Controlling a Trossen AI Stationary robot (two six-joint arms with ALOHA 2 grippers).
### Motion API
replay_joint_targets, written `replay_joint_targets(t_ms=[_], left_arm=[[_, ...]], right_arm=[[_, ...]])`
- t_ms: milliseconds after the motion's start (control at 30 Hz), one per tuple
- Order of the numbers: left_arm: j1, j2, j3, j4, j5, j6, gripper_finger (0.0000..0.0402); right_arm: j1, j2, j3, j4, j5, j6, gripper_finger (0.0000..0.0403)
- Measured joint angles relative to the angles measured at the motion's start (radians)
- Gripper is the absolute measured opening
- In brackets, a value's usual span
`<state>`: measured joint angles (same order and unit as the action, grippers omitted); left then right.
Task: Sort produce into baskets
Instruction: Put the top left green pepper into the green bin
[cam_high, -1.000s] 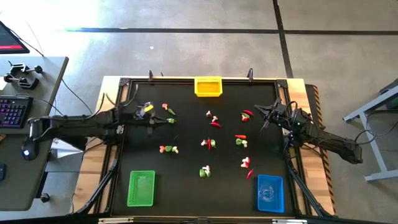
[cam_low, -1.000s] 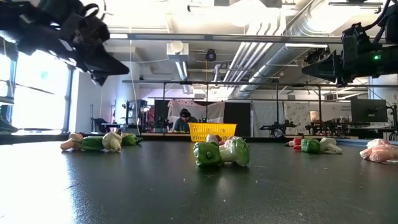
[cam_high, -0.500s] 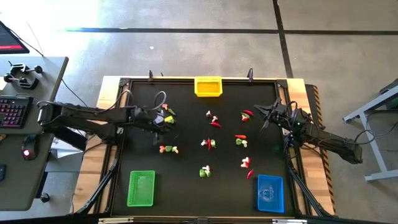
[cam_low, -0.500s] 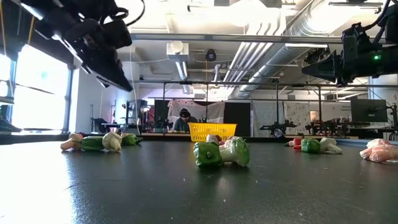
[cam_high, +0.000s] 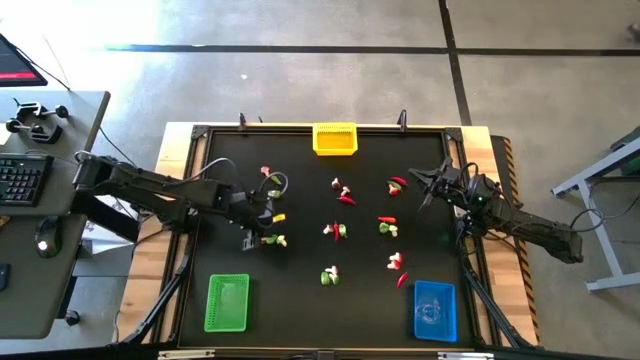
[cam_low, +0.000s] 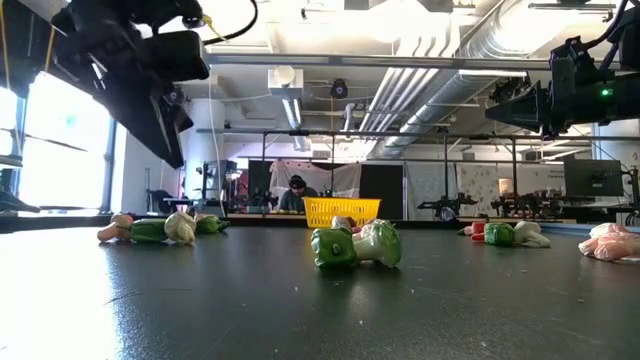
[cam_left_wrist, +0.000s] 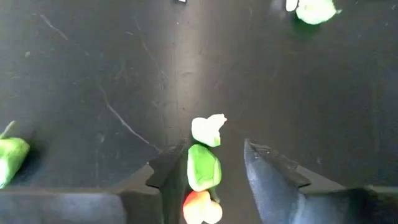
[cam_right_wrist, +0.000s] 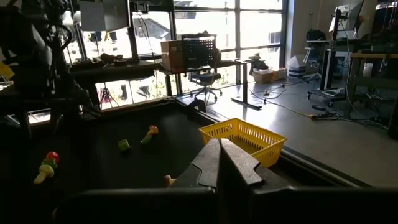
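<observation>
On the black table (cam_high: 300, 290), produce (cam_high: 331, 277) lies scattered; left claw (cam_left_wrist: 214, 171) spread, right claw (cam_right_wrist: 221, 163) closed.

floor (cam_high: 300, 60): grey concrete | windows (cam_right_wrist: 211, 25): bright | desk (cam_high: 50, 200) w/ keyboard (cam_high: 18, 180)

No readable text, labels, brand marks, numbers or signs in any view.
</observation>
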<state>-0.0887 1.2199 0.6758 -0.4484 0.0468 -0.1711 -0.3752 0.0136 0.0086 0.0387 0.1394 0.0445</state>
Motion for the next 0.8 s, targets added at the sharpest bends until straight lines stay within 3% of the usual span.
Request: replay_joint_targets(t_ms=[367,800], left_arm=[[-0.044,0.152,0.000,0.004,-0.019,0.007,0.0201],[-0.043,0.238,0.000,0.008,-0.064,-0.018,0.0189]], right_arm=[[0.000,0.000,0.000,0.000,0.000,0.000,0.0000],[0.000,0.000,0.000,0.000,0.000,0.000,0.0000]])
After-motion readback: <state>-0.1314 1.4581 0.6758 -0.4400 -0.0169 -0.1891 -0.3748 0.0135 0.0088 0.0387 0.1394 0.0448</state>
